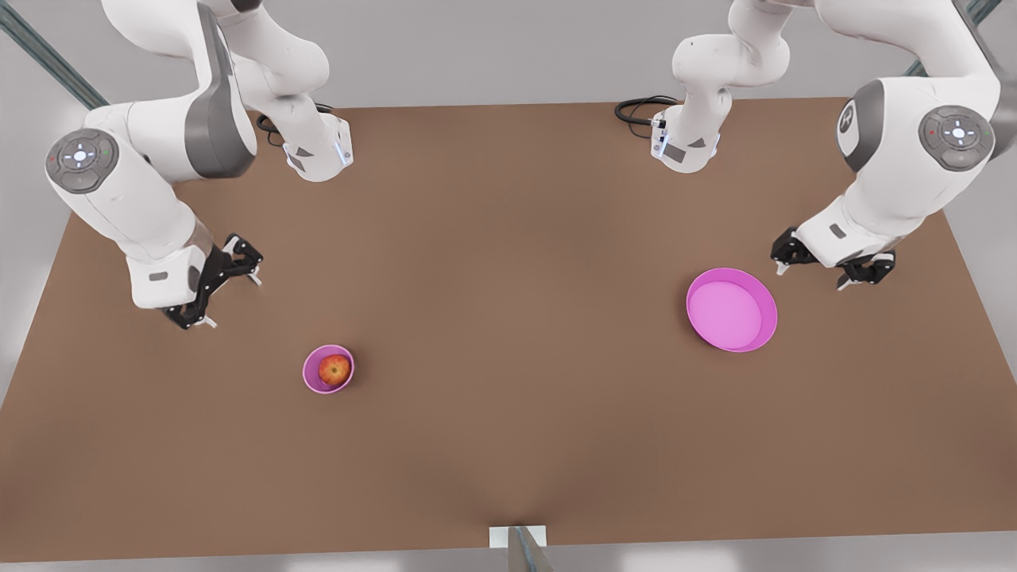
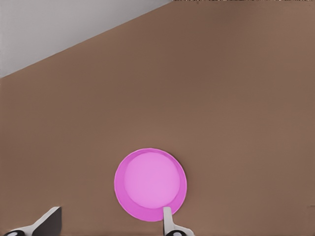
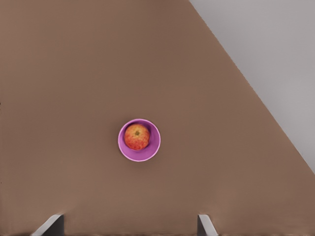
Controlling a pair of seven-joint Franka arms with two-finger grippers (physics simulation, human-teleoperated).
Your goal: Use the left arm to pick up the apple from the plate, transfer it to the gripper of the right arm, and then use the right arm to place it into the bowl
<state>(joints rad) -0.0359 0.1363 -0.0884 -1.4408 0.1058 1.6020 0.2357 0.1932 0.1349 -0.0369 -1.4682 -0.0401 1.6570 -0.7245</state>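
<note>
You can see the apple [image 1: 334, 369] sitting inside the small pink bowl [image 1: 311, 378] on the brown table [image 1: 508, 262], toward the front view's left. The right gripper [image 1: 213, 283] hangs above the table near that bowl, up and off to the side of it, not touching it. Its two fingers are spread wide apart and hold nothing. In the right wrist view you look down on the apple [image 3: 137, 136] in the bowl [image 3: 152, 145], well out in front of the white fingertips [image 3: 204, 223]. The big pink plate [image 1: 767, 306] lies far away on the front view's right, and nothing rests on it. The left gripper [image 1: 826, 268] hangs just beside the plate, a little past its rim, and its fingers are spread apart too with nothing between them. In the left wrist view the plate [image 2: 123, 194] lies just ahead of the fingertips [image 2: 167, 216]. The apple is well apart from the left gripper, on the other side of the table
</note>
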